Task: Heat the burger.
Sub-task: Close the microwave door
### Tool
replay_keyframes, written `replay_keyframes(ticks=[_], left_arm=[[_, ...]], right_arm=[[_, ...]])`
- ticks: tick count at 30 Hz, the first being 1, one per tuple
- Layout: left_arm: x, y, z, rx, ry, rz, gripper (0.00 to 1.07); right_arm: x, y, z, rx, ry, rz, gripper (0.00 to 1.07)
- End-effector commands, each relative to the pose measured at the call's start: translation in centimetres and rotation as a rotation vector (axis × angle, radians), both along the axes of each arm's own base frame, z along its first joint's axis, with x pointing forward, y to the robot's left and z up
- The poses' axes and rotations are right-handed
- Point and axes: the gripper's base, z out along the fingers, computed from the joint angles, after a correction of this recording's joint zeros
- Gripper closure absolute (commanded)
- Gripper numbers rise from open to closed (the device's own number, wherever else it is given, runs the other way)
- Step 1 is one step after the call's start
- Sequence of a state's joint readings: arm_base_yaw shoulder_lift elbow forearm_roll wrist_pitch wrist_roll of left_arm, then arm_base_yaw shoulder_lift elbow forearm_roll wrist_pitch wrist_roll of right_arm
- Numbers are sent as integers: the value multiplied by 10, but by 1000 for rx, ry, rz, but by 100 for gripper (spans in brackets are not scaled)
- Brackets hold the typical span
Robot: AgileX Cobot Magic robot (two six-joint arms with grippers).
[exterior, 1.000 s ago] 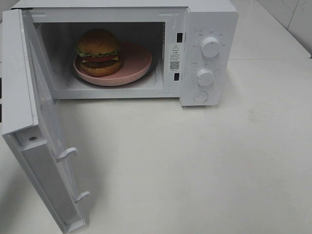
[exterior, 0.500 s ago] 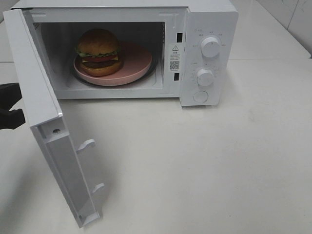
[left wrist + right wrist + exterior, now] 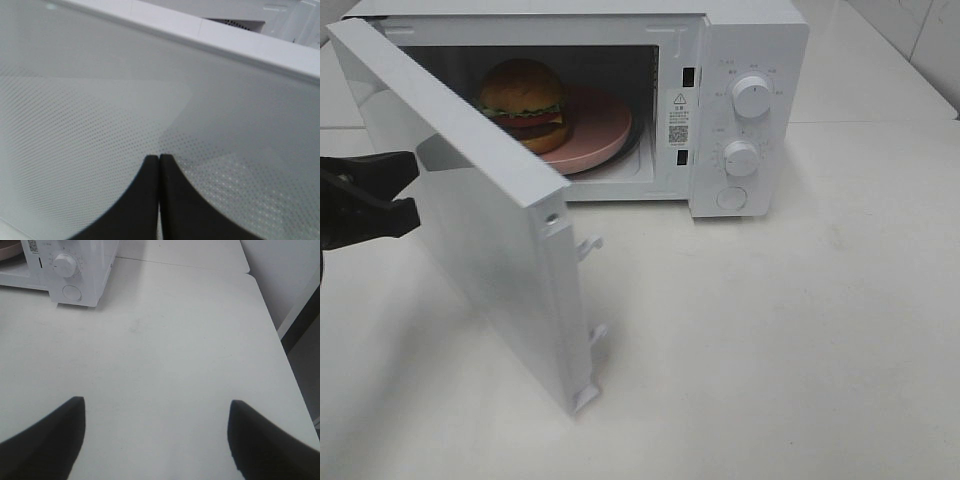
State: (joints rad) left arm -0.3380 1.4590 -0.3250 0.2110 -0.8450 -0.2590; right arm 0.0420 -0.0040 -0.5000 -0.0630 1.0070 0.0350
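White tabletop [image 3: 770,350] lies under the right gripper [image 3: 157,402], jaws spread, well aside. The left gripper [image 3: 159,160], pressed together, seems to touch the outer face of the half-swung door [image 3: 490,230]. Beyond it, the burger [image 3: 523,100] sits on a pink plate [image 3: 605,130] inside the microwave [image 3: 750,60].

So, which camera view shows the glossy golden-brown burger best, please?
Exterior high: the burger sits on the pink round plate inside the white microwave. Left wrist shows only the door; right wrist shows no burger.
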Motion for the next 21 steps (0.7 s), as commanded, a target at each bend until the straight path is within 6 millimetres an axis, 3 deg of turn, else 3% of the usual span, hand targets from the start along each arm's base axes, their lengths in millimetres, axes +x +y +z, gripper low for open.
replay_keyframes(ticks=[1, 21], left_arm=[[4, -8, 2, -6, -14, 8, 107], [39, -92, 4, 14, -22, 30, 107]], right_arm=[[-3, 0, 0, -2, -37, -3, 31], [-3, 0, 0, -2, -37, -3, 31]])
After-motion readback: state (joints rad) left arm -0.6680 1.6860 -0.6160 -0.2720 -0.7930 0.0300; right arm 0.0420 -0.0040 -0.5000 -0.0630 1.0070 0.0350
